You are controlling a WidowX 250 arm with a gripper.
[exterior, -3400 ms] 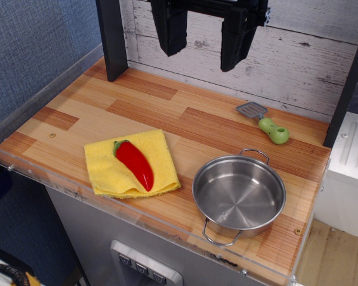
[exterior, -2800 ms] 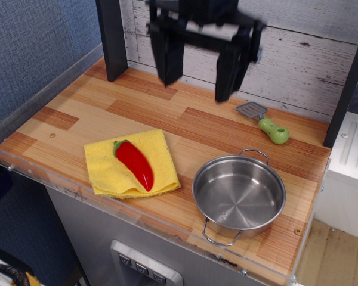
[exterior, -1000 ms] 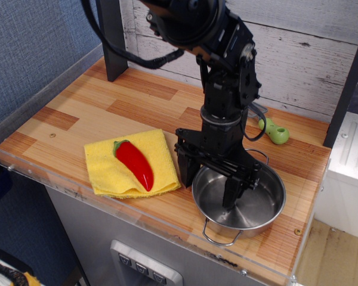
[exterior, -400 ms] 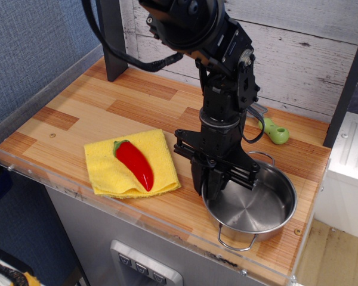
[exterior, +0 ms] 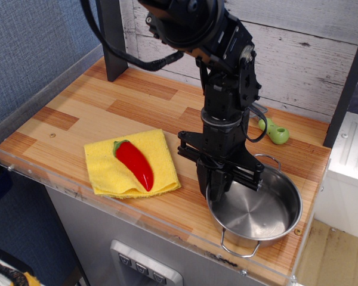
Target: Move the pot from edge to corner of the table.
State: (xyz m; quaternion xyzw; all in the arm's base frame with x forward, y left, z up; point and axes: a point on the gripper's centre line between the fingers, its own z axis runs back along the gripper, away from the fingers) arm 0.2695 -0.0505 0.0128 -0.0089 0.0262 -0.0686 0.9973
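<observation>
The shiny steel pot (exterior: 259, 210) sits at the front right corner of the wooden table (exterior: 107, 113), one wire loop handle pointing to the front, the other to the back. My black gripper (exterior: 215, 187) comes straight down from above and is shut on the pot's left rim, one finger outside the wall and one inside. The arm hides part of the rim and the wood behind it.
A yellow cloth (exterior: 110, 170) with a red pepper (exterior: 134, 164) on it lies at the front middle. A green-handled spatula (exterior: 274, 132) lies behind the pot near the back wall. A clear acrylic rim (exterior: 24, 107) edges the table. A black post (exterior: 111, 39) stands at the back left.
The gripper came down from above, closed on the pot's left rim and has slid the pot to the right, toward the front right corner. Cloth, pepper and spatula stayed put.
</observation>
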